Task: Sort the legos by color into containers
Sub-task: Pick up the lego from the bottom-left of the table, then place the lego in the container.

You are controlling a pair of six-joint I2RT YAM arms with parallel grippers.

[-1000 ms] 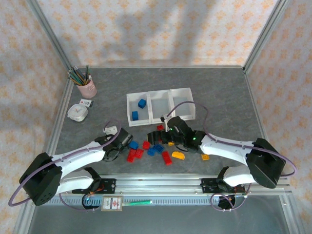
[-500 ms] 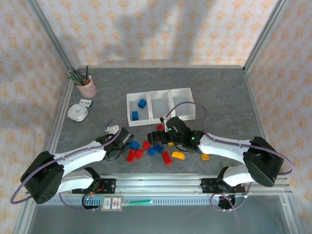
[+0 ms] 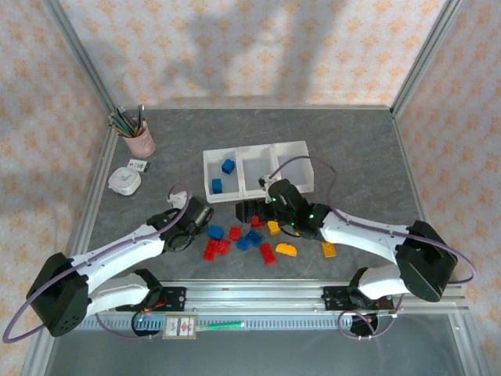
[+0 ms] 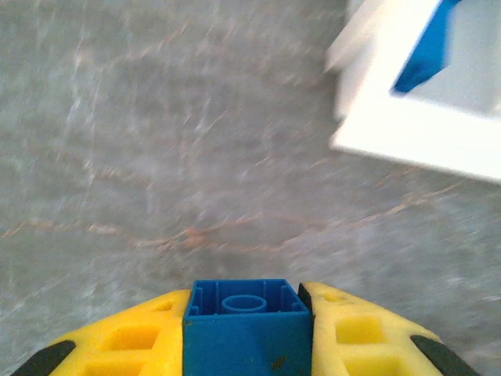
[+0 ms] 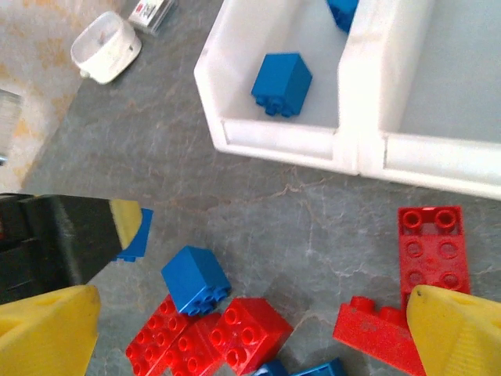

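My left gripper [image 4: 247, 304] is clenched on a small blue plastic brick [image 4: 246, 333], hollow underside facing the wrist camera. It is over the grey stone-patterned table [image 4: 156, 157], near a corner of the row of 3 white translucent plastic bins [image 3: 241, 171]. The left bin holds 2 blue bricks [image 3: 228, 166]. My right gripper [image 5: 250, 345] hangs with its yellow fingers [image 5: 47, 333] spread wide, grasping nothing. It is above the loose red, blue and orange bricks [image 3: 243, 239] just in front of the bins.
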